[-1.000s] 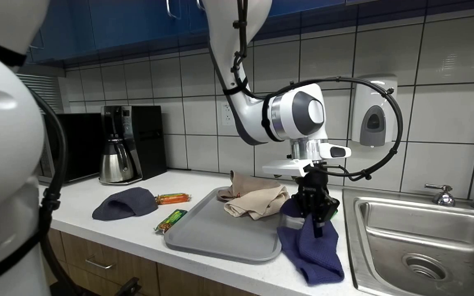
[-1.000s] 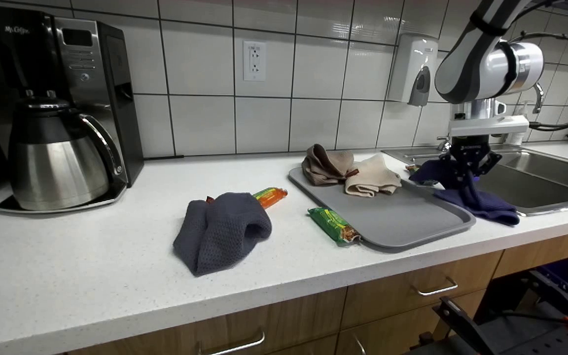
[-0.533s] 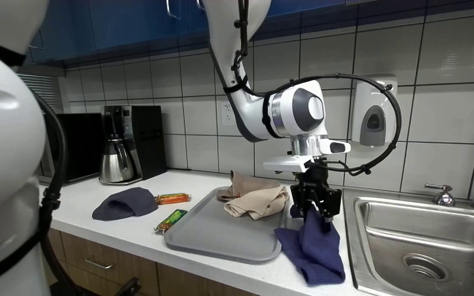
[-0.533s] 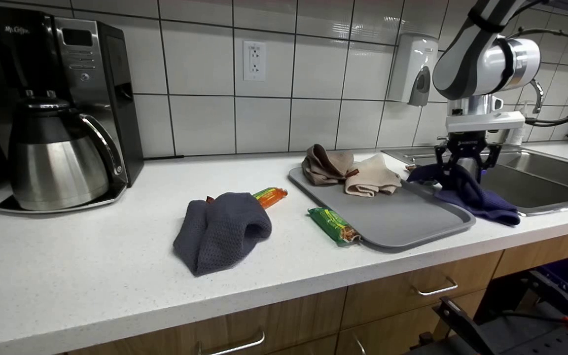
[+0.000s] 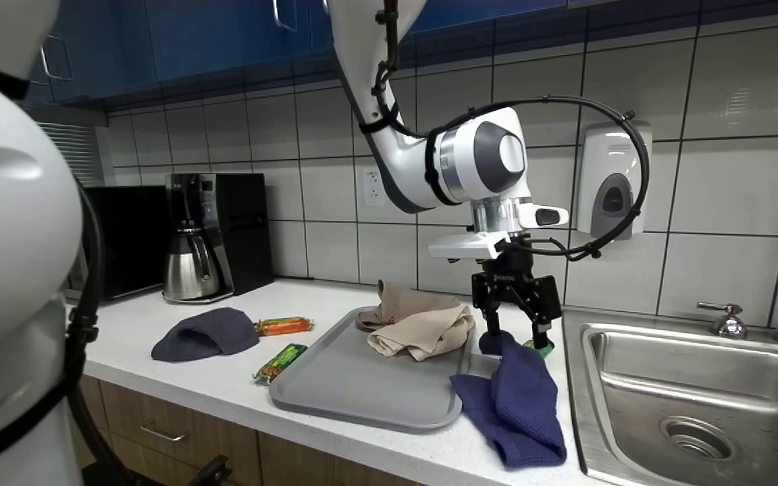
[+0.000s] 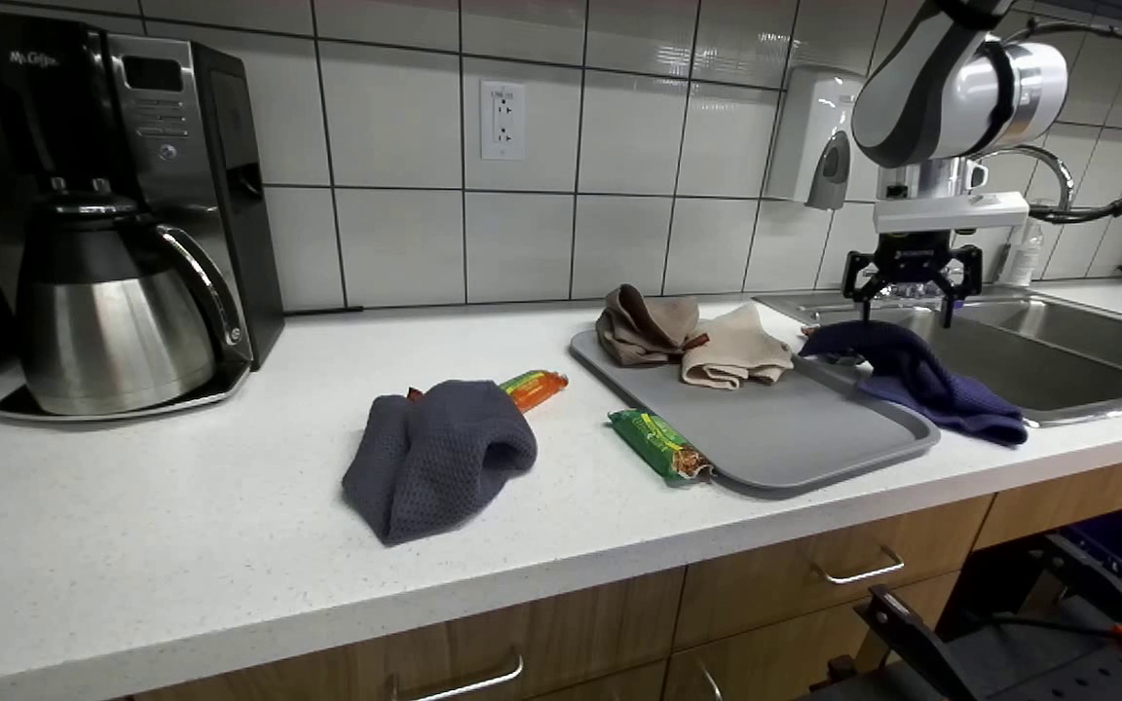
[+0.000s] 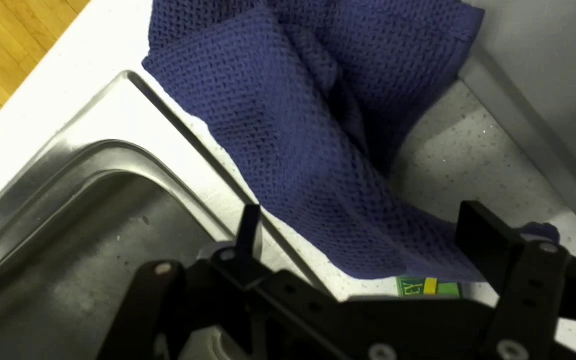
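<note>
The gripper [image 6: 907, 318] stood over the blue cloth [image 5: 523, 405], its fingers apart, holding nothing; the cloth lay beside the gray tray [image 5: 369, 391]. Whether one fingertip touched cloth was hard to tell; if so, sideways motion could drag it onto the tray.

Gripper [image 7: 360, 215] has jaws spread wide over a creased purple-blue cloth [image 7: 278, 125]; one finger [image 7: 488, 245] overlaps its edge, contact unclear. Green wrapper [image 7: 413, 286] shows past the cloth's edge. Steel sink [image 7: 133, 115] left, gray tray [image 7: 558, 60] upper right, speckled counter [image 7: 473, 150] between. Wood floor [image 7: 10, 55], top-left corner.
</note>
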`<state>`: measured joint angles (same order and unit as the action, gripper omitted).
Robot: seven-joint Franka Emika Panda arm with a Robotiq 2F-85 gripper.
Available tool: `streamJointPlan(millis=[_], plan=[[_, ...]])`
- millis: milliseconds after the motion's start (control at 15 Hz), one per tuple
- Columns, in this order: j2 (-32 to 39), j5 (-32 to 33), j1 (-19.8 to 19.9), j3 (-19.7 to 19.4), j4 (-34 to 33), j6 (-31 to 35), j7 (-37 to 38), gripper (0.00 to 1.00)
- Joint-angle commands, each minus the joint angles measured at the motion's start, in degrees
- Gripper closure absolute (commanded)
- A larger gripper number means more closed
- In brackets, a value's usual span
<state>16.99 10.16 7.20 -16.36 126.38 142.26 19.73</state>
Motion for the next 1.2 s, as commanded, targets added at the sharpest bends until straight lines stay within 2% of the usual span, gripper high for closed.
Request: streamJointPlan(millis=[0,400,1133], plan=[[-3.67,1.11,-1.36,0.22,1.07,-1.09,1.65,0.00],[-4.82,-0.07,-3.30,2.58,0.38,-2.10,1.96,0.00],[-2.40,-0.70,-7.39,5.39,-0.49,0.23,11.56,0.00]])
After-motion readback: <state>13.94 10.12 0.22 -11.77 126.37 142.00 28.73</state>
